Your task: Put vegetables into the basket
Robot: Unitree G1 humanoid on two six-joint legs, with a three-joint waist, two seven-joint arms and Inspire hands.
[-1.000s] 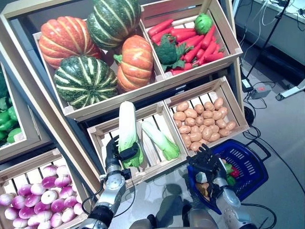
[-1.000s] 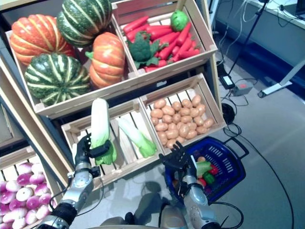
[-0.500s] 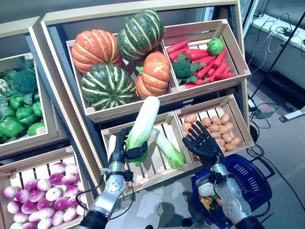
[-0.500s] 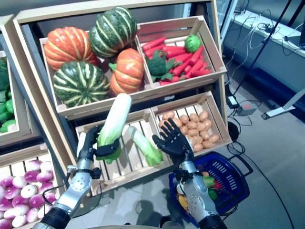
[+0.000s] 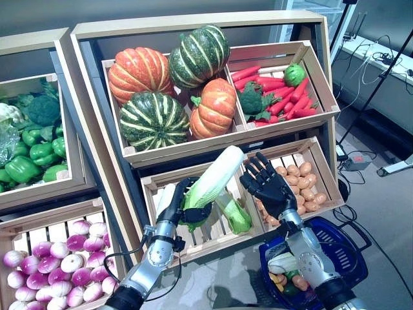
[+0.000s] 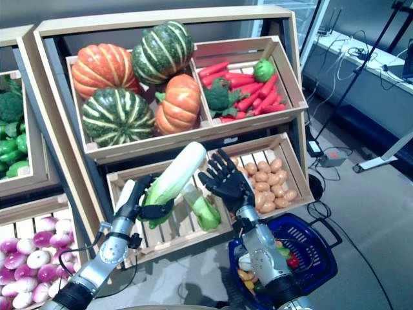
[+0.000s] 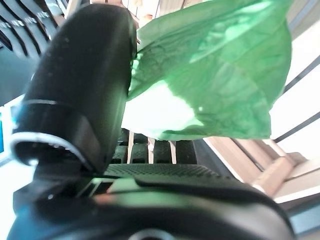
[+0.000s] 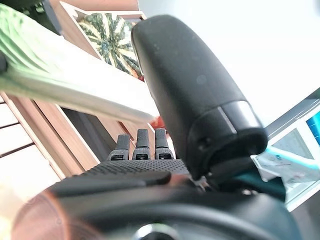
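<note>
My left hand point(image 5: 179, 205) is shut on a long white and green cabbage point(image 5: 213, 179), held tilted with its white end up and to the right, in front of the stand's lower middle crate. Its green leaves show in the left wrist view point(image 7: 215, 75). My right hand point(image 5: 266, 184) is open with fingers spread, raised beside the cabbage's white tip, above the blue basket point(image 5: 345, 242). The cabbage also shows in the right wrist view point(image 8: 65, 80). The basket stands on the floor at the lower right and holds several vegetables point(image 5: 284, 265).
A wooden stand point(image 5: 193, 29) of slanted crates stands behind both hands. A second green and white cabbage point(image 5: 233, 214) lies in the crate under the held one. Grey floor with cables point(image 5: 361, 161) lies to the right of the basket.
My left hand has lifted the cabbage out of the crate and tilted it to the right. My right hand has risen from the basket up beside its tip. The camera has shifted.
</note>
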